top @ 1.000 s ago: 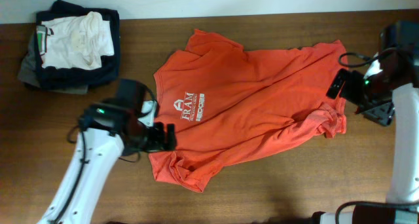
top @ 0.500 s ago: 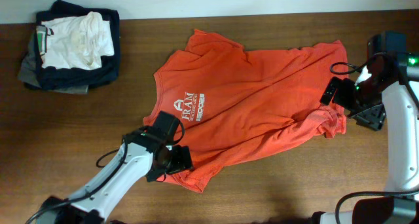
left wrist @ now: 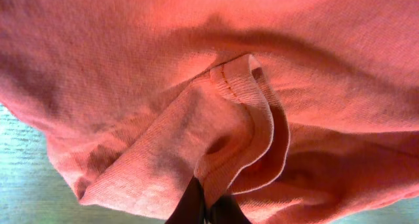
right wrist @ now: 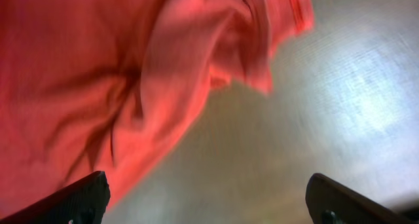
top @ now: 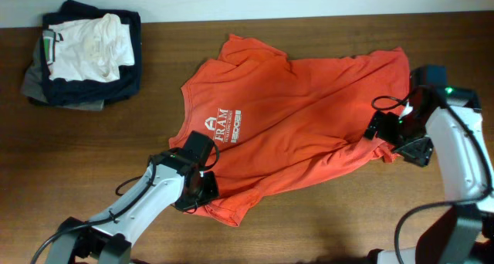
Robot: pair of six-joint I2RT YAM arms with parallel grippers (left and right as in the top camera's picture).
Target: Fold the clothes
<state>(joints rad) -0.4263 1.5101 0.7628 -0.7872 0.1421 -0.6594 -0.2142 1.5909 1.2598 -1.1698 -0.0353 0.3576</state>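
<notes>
Orange-red T-shirt [top: 309,110] lay spread and rumpled on the table [top: 324,225], its white lettering [top: 225,126] apparently reading "FRAM". Left gripper [top: 202,185] was clamped on the T-shirt's lower edge. Right gripper [top: 384,134], fingers spread, had shifted inward since the earlier frame.

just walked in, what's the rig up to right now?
Both arms are working on the orange-red T-shirt, which lies spread but rumpled, print up, on the table. The left gripper is pinched shut on a hemmed fold at the shirt's near-left corner. The right gripper is open at the bunched right edge, holding nothing. No fold made yet. The folded garments sit apart, far left.
</notes>
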